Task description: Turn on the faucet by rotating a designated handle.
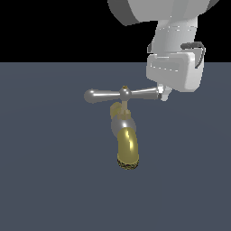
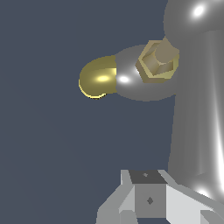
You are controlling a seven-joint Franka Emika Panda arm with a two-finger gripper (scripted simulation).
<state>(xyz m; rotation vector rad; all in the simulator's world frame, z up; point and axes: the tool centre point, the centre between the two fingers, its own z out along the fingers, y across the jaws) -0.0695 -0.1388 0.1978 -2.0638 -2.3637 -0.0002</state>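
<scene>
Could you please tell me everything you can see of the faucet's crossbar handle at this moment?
The handle is a shiny silver crossbar, lying roughly level above the faucet. Two tapering arms run out from a central ball hub topped by a tiny brass nub; the arm on the exterior view's left ends in a rounded bulb. A thin brass stem joins the hub to the silver body below. The gripper meets the other arm's end and hides its tip; whether it clamps there cannot be told.

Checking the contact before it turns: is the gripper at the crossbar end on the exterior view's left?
No. The gripper sits at the end of the handle on the exterior view's right; the left bulb is free.
</scene>
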